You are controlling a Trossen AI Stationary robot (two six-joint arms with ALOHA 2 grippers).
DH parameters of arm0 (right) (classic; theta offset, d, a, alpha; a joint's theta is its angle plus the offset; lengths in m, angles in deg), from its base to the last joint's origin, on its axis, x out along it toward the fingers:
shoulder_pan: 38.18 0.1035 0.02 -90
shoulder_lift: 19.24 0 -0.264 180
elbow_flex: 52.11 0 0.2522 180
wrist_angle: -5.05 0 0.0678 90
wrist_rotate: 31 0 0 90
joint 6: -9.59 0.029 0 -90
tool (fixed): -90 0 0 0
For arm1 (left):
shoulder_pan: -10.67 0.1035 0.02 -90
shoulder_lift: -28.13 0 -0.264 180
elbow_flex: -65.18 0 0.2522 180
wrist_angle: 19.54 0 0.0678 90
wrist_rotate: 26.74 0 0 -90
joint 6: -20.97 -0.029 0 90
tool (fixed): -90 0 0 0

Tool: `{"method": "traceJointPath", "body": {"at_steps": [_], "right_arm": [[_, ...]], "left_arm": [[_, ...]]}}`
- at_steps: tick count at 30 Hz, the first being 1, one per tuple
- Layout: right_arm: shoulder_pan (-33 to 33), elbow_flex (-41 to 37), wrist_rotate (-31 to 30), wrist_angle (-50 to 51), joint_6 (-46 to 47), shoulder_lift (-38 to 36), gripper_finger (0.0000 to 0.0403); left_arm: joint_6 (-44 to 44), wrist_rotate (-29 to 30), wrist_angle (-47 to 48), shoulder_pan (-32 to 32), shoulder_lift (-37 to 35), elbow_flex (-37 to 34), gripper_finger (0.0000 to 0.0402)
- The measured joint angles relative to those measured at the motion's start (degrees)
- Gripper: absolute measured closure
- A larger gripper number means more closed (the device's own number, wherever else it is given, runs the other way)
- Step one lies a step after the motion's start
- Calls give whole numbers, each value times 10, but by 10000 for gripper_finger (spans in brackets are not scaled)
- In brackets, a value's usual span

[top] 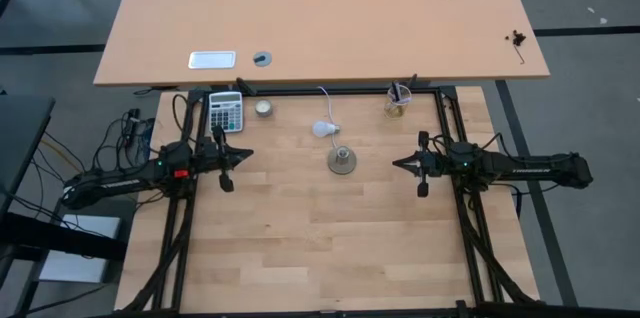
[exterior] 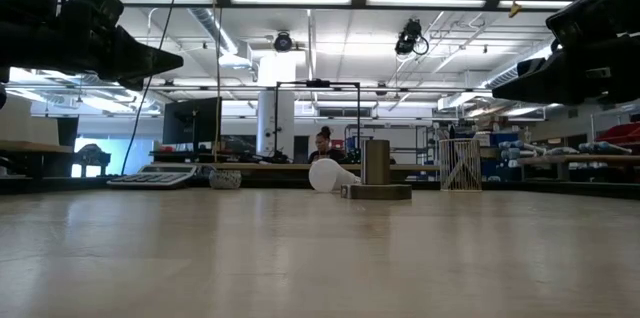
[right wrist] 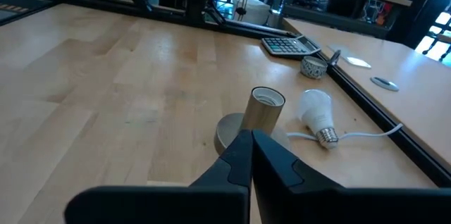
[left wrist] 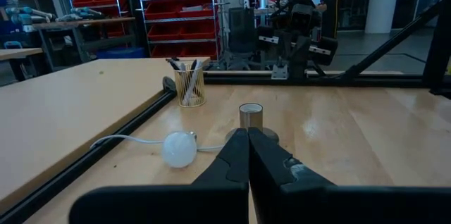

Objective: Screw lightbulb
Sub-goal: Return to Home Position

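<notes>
The left gripper [top: 246,154] hung level, pointing inward, fingers closed together on nothing. The lightbulb [top: 322,129] lay on its side just beside the empty socket [top: 342,161]. The right gripper [top: 398,163] faced inward too, likewise closed and empty.

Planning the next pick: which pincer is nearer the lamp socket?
Right. The right pincer, shut, points at the socket across a short gap. The left pincer, also shut, faces it from the opposite side, clearly farther off.
</notes>
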Motion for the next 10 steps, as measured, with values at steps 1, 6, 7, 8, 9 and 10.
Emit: {"method": "traceJointPath", "body": {"at_steps": [1, 6, 7, 8, 9, 10], "right_arm": [[0, 0, 0, 0, 0, 0, 386], [0, 0, 0, 0, 0, 0, 384], [0, 0, 0, 0, 0, 0, 384], [0, 0, 0, 0, 0, 0, 383], [0, 0, 0, 0, 0, 0, 383], [0, 0, 0, 0, 0, 0, 383]], "left_arm": [[0, 0, 0, 0, 0, 0, 400], [0, 0, 0, 0, 0, 0, 400], [0, 0, 0, 0, 0, 0, 400], [0, 0, 0, 0, 0, 0, 400], [0, 0, 0, 0, 0, 0, 400], [0, 0, 0, 0, 0, 0, 400]]}}
